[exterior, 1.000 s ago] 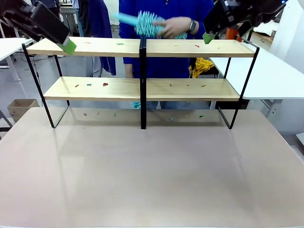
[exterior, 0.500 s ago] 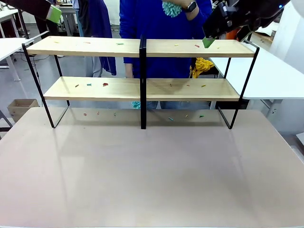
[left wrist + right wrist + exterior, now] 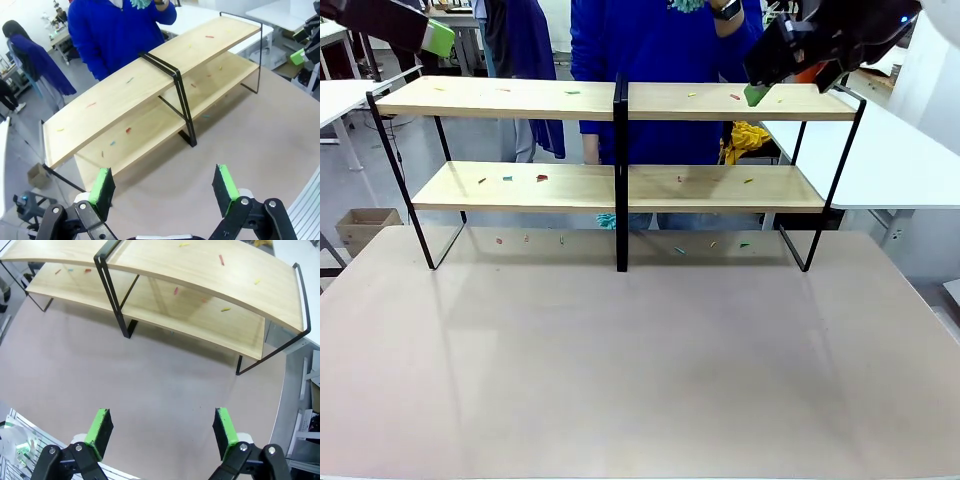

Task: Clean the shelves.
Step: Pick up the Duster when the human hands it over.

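The shelves [image 3: 620,185] stand at the far side of the table: two light wooden boards on a thin black frame with a centre post. Small coloured scraps [image 3: 542,178] lie on both boards and on the table under them. My left gripper [image 3: 434,37] hangs open above and beyond the top board's left end. My right gripper [image 3: 757,93] hovers open over the right half of the top board. In the left wrist view the left gripper [image 3: 164,192] is open and holds nothing, high above the shelves [image 3: 150,80]. The right gripper [image 3: 161,435] is likewise open, looking down on the shelves [image 3: 200,285].
A person in a blue top [image 3: 660,60] stands behind the shelves, holding a teal duster [image 3: 687,4] up at the picture's top edge. White tables [image 3: 910,150] flank the scene. A cardboard box [image 3: 365,225] sits on the floor at left. The near tabletop [image 3: 640,370] is bare.
The person lifted the teal duster from just above and behind the top board up to the picture's top edge. My left gripper rose from the top board's left end into the upper left corner. The right gripper barely moved.
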Robot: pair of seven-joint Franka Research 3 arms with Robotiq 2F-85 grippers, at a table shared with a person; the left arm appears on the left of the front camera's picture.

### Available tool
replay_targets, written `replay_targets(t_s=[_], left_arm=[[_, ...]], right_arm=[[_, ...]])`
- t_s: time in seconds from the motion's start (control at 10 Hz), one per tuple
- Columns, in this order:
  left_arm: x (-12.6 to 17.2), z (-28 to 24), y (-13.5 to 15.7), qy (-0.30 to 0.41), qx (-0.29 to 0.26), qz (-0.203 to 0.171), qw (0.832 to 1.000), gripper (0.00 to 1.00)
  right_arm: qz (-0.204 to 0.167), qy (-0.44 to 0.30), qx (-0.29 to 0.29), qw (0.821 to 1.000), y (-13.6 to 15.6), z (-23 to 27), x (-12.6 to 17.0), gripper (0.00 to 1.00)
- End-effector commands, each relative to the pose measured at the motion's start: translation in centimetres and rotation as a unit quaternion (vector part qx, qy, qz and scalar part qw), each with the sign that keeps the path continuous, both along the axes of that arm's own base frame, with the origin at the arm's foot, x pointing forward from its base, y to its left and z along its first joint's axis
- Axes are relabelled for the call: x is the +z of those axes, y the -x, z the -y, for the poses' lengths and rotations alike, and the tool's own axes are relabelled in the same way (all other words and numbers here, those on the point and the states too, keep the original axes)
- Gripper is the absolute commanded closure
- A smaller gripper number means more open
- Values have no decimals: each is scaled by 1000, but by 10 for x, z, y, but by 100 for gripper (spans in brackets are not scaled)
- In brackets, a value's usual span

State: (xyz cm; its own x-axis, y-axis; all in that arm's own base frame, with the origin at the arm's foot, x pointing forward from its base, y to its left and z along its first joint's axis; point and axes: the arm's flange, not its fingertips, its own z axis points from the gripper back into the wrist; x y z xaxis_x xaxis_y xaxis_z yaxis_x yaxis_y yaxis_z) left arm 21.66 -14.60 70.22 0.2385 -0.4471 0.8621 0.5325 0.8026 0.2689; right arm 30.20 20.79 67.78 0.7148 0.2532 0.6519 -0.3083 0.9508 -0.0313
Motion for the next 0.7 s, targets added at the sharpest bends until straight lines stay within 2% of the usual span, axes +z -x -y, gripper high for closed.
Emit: replay_targets(t_s=[0.0, 0.3, 0.6], left_arm=[[-5, -5, -7, 45, 10, -17, 999, 0], [-5, -7, -12, 73, 29, -27, 997, 0], [-7, -7, -18, 94, 42, -70, 992, 0]], right_arm=[[-1, 1, 5, 1000, -6, 3, 1, 0], [-10, -1, 12, 1000, -11, 4, -3, 0], [-11, -2, 13, 1000, -12, 6, -3, 0]])
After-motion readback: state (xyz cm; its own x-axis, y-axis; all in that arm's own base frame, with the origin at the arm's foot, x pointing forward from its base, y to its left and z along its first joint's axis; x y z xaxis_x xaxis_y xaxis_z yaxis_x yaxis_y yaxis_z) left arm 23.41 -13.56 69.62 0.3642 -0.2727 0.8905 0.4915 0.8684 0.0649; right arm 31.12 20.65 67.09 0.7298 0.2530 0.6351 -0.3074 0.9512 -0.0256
